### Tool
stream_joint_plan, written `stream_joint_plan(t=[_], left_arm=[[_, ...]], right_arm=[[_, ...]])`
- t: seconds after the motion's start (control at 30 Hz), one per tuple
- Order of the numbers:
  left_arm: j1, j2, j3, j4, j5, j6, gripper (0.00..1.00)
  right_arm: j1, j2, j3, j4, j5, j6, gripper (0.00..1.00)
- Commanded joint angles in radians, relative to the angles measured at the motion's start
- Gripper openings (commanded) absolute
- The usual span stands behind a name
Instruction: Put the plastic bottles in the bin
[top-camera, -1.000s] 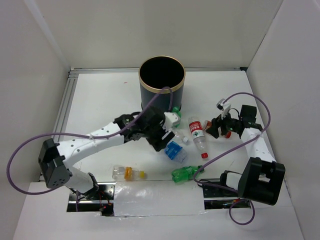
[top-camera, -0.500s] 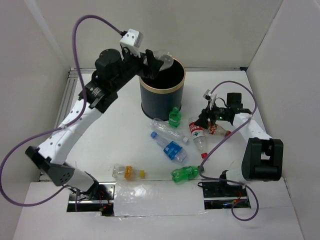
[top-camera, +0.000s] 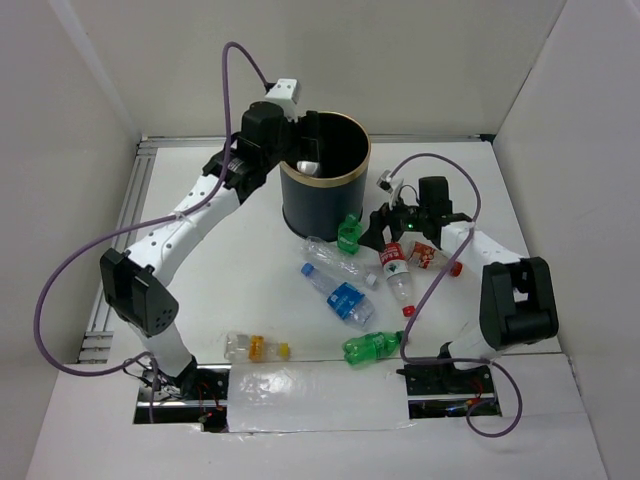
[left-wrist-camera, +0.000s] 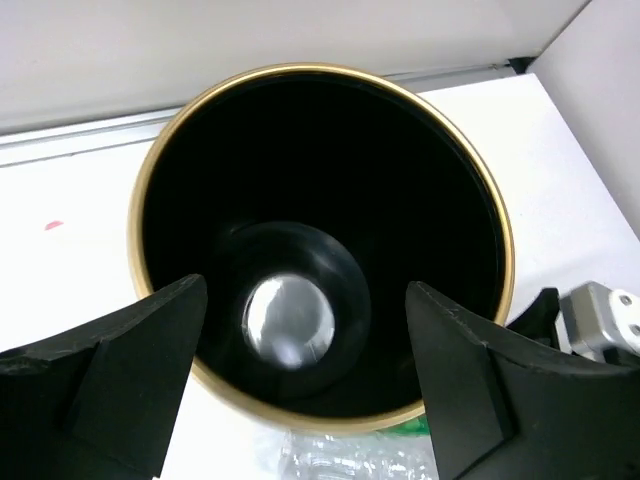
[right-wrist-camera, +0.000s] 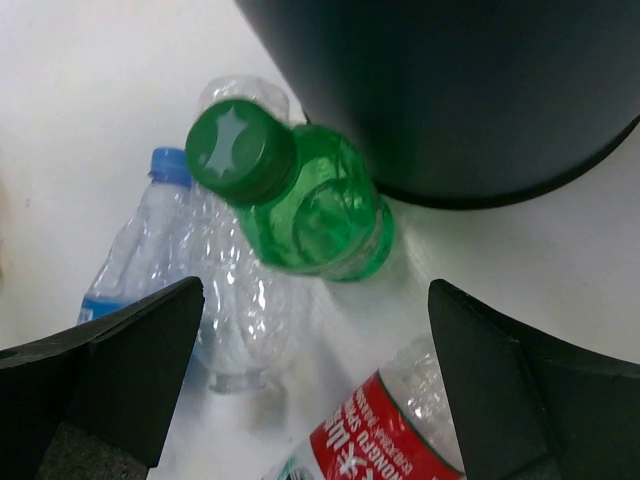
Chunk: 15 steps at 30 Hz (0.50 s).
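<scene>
The dark bin (top-camera: 322, 205) with a gold rim (left-wrist-camera: 300, 68) stands at the back of the table. A clear bottle (left-wrist-camera: 290, 320) is falling into it, also glimpsed in the top view (top-camera: 307, 167). My left gripper (top-camera: 303, 145) hangs open over the bin's mouth, empty (left-wrist-camera: 305, 292). My right gripper (top-camera: 378, 228) is open just right of an upright green bottle (top-camera: 349, 232), which stands against the bin wall (right-wrist-camera: 480, 90). In the right wrist view the green bottle (right-wrist-camera: 320, 215) is ahead of the open gripper (right-wrist-camera: 315, 300), which holds nothing.
On the table lie a crushed clear bottle (top-camera: 328, 254), a blue-label bottle (top-camera: 342, 297), two red-label bottles (top-camera: 396, 266) (top-camera: 432, 256), a green bottle (top-camera: 372, 347) and a clear bottle with yellow parts (top-camera: 255, 347). White walls enclose the table.
The left arm swung up from the table to the bin with a clear bottle and opened; the bottle is now falling in. The right gripper moved left toward the green bottle and opened wide.
</scene>
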Motion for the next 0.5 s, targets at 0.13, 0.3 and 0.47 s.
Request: stream_joint_plan(t=[0.13,0.3,0.47], left_arm=[[-0.072,-0.337,-0.186,-0.009,-0.182,-0.161,0.94],[-0.186,-0.586,-0.478,-0.182,-0.305,-0.486,0.96],[-0.365,-0.761,-0.694,-0.526,-0.392,-1.115,0.96]], right_arm=[[0.109,-0.003,-0.046,0.303,0.191,0.158,1.00],[0.160,0.034,-0.057,0.367,0.196,0.167,1.00],[0.189,0.045,-0.116,0.431,0.243,0.171,0.71]])
